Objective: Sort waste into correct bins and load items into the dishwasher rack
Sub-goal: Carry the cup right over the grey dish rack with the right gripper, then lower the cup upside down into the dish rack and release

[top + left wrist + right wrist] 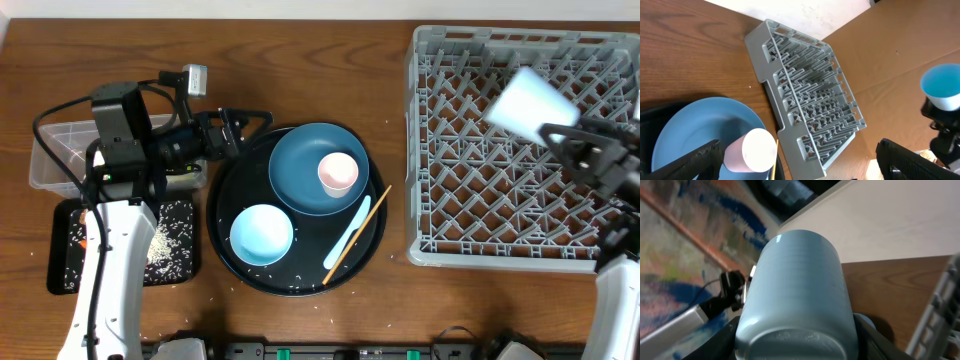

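I note my right gripper [562, 140] clamped on the light blue cup [530, 103], with the dishwasher rack [470, 210] beneath it. My left gripper [247, 130] stands spread, and the dark blue plate [298, 175] lies just ahead of its fingertips.

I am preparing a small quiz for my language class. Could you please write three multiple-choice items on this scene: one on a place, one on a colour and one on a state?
1. Where does the pink cup stand?
A) in the dishwasher rack
B) on the dark blue plate
C) in the clear tub

2. What colour is the held cup in the right gripper?
A) red
B) light blue
C) green

3. How do the jaws of the left gripper stand?
A) shut on the chopstick
B) shut on the bowl
C) open, holding nothing

Answers:
1. B, as the overhead view shows the cup on the plate.
2. B, as the right wrist view shows its light blue wall.
3. C, as the left wrist view shows the jaws wide apart and empty.
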